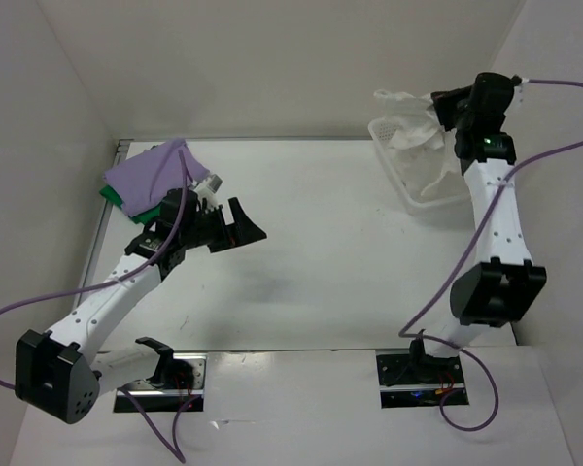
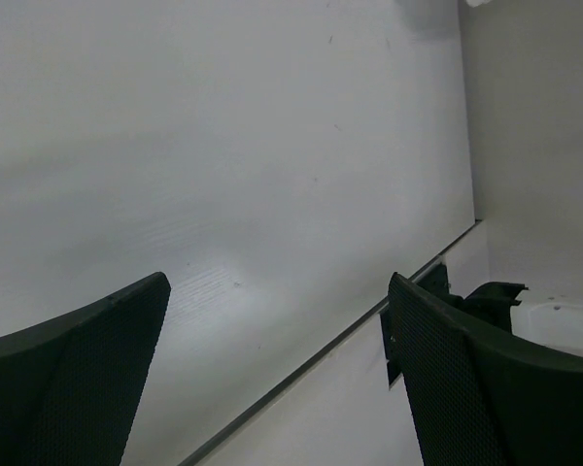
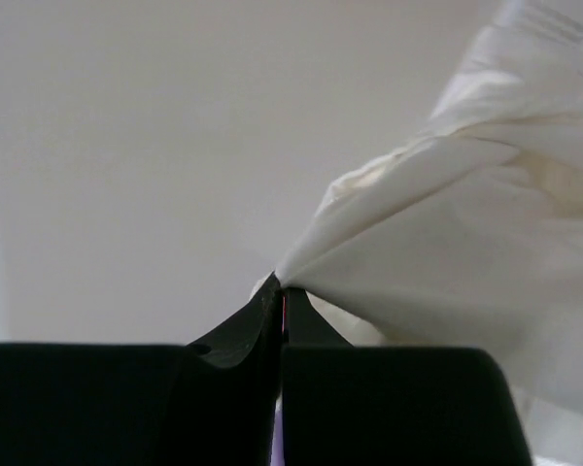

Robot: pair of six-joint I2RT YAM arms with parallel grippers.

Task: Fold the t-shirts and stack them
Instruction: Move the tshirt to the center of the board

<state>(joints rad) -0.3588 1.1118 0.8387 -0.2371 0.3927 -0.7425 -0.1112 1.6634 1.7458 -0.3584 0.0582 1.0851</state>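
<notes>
A lavender t-shirt [image 1: 155, 173] lies folded on top of a green t-shirt [image 1: 110, 194] at the table's far left. My left gripper [image 1: 235, 225] hovers just right of that stack, open and empty; in its wrist view the gripper [image 2: 280, 291] frames bare table. A cream t-shirt [image 1: 413, 131] rises out of the white basket [image 1: 429, 202] at the far right. My right gripper [image 1: 445, 105] is above the basket, shut on a pinch of that cream cloth; the wrist view shows the gripper [image 3: 284, 293] closed on the cream t-shirt [image 3: 466, 243].
White walls close in the table at the back and both sides. Purple cables [image 1: 554, 146] trail from both arms. The arm bases [image 1: 418, 374] sit at the near edge.
</notes>
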